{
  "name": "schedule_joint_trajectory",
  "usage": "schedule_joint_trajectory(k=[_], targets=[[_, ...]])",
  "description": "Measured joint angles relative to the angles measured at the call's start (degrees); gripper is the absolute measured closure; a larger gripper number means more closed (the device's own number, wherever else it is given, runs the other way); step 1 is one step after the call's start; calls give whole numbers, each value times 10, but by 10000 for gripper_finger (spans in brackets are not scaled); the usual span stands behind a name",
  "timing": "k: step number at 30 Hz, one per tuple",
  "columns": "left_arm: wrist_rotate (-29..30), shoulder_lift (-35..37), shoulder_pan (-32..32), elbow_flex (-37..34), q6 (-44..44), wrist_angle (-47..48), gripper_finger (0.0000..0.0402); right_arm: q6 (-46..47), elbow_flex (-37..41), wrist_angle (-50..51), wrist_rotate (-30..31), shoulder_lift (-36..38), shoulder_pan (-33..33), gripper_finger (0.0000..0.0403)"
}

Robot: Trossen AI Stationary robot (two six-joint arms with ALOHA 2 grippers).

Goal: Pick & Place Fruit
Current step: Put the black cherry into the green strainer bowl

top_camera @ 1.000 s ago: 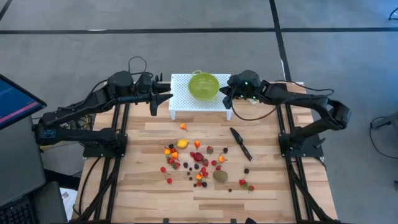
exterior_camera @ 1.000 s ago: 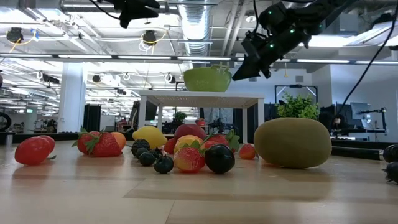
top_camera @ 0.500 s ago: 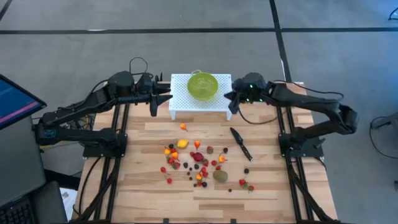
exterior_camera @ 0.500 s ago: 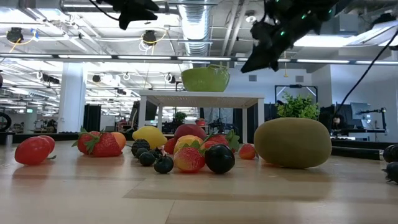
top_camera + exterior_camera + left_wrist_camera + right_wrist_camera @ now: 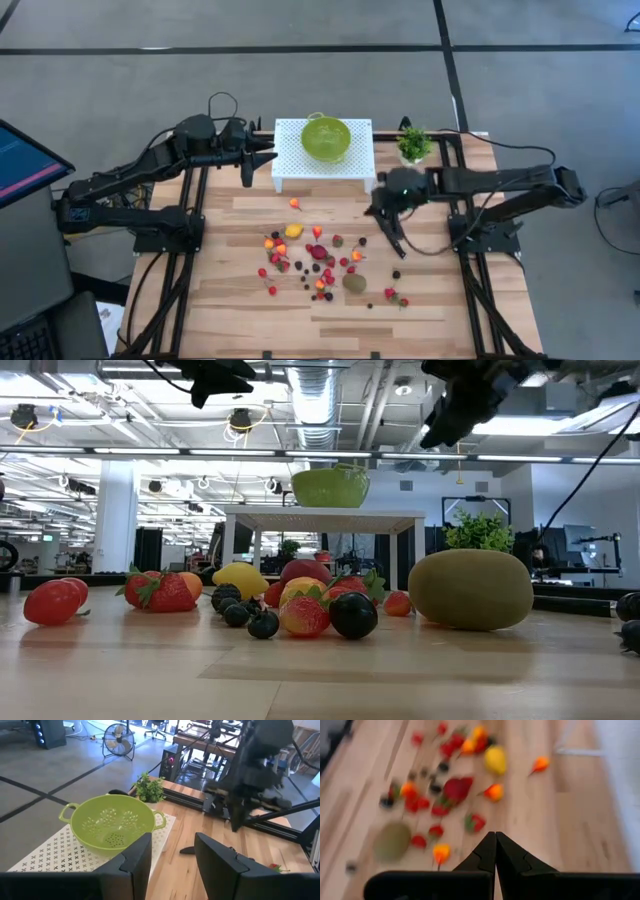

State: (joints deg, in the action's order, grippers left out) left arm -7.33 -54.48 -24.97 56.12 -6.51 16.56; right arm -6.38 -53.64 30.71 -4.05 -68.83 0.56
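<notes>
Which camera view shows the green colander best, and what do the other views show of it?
The left wrist view shows the green colander best: near, from above, with its holes, handles and empty inside visible. The high view shows it small on the white stand. The low view shows only its side. The right wrist view does not show it.

Right claw (image 5: pixel 377 208) swung away from green colander (image 5: pixel 326 137) on white rack (image 5: pixel 322 165), now hanging over table middle, above black knife (image 5: pixel 388 232) near fruit (image 5: pixel 318 262) scatter, fingers pressed together. Potted plant (image 5: pixel 413 146) at far right corner uncovered, earlier hidden under right arm. Colander shifted a little on rack, then settled.
</notes>
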Motion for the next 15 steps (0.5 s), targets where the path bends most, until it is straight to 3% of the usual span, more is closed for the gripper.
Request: schedule_joint_trajectory(k=[7, 15], targets=[[0, 0, 0, 0, 0, -4, 259, 17, 1, 30, 28, -27, -24, 387], [0, 0, 0, 0, 0, -9, 259, 14, 0, 44, 26, -114, -24, 270]])
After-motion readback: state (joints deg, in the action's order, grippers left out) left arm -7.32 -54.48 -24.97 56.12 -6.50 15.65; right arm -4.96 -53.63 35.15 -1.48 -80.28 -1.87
